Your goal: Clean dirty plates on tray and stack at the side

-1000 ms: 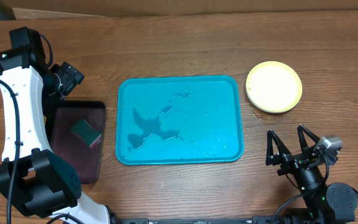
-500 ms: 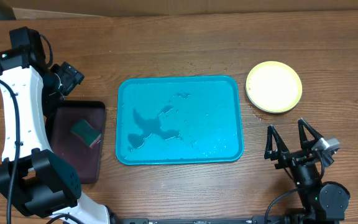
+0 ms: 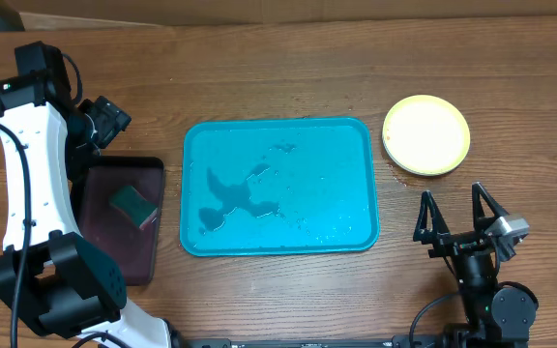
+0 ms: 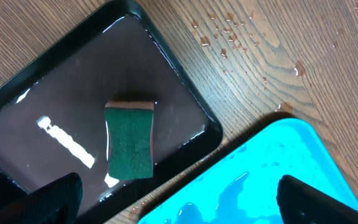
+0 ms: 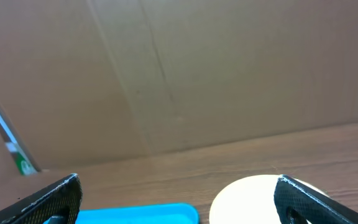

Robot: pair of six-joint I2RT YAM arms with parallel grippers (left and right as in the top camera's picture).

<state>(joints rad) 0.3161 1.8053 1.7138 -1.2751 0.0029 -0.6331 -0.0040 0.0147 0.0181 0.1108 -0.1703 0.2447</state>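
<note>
**Right of the tray (image 3: 278, 124), plates (image 3: 425, 135) sit stacked**

Beside that wet teal tray, now bare, the plates rest on the table. They look light, stiff and likely slick, so pinch a rim edge. Nearby the right gripper (image 3: 451, 199) hangs spread and empty. The left gripper (image 4: 179, 183) gapes empty above the sponge (image 4: 129, 140) in the dark tray (image 4: 61, 99).

The left arm (image 3: 29, 184) has a long white shell between bulky black joints, with thin black cables looping beside it and a small green dot near its upper joint. The right arm (image 3: 486, 295) is black throughout, apart from a small grey block at its wrist. The left gripper (image 4: 179, 183) and the right gripper (image 3: 451, 193) carry slim, matte black fingers.
</note>
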